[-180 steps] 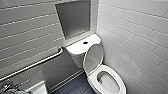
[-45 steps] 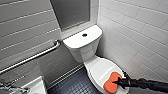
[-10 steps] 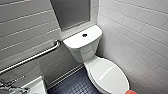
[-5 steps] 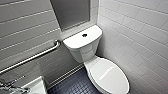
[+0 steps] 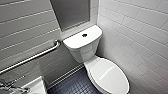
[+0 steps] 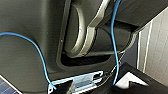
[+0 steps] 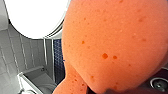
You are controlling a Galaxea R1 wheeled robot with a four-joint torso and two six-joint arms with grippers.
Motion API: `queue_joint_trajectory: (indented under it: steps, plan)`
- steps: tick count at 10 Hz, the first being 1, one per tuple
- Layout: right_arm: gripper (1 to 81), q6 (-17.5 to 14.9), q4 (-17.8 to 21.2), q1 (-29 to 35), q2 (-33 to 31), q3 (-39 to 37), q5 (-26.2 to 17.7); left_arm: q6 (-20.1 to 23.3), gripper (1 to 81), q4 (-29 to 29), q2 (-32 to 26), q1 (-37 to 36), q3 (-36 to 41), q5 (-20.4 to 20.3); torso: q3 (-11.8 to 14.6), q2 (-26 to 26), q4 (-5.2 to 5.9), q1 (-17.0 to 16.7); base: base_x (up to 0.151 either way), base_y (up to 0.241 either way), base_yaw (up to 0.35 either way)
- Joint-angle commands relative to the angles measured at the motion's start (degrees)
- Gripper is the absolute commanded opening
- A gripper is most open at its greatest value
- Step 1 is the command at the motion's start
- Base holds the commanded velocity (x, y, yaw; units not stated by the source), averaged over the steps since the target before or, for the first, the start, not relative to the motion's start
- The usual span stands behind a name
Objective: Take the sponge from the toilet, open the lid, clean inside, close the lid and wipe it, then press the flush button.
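Clearly pinched in the right gripper (image 7: 110, 91), the bright orange, pitted soft sponge (image 7: 117, 42) bulges close before the wrist camera, held off the white glossy ceramic toilet (image 5: 107, 75), whose oval lid lies shut. A small dark round flush button (image 5: 84, 35) sits mid-tank. Left of the tank a steel grab bar (image 5: 32, 58) runs along the grey tiled wall, above dark blue studded floor (image 5: 75, 85). The left gripper is spread wide
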Motion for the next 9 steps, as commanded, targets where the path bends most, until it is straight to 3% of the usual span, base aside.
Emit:
queue_joint_trajectory:
  steps: [1,3,9]
  plan:
    - [1.0,-1.0,-3.0,15.2,-4.4,6.1,-14.7,0.3,81.1,0.5,-0.2,1.7,1.3,4.9,0.0,0.0,0.00,0.0,0.000,0.000,0.000]
    - [1.0,-0.7,-3.0,24.1,-1.1,5.1,-23.2,0.3,81.1,0.4,0.1,1.7,1.1,4.7,0.0,0.0,0.00,0.0,0.000,0.000,0.000]
    - [1.0,2.3,-2.8,40.9,17.6,-7.5,-35.4,0.2,81.1,0.4,0.1,1.6,0.9,4.7,0.0,0.0,0.00,0.0,0.000,0.000,0.000]
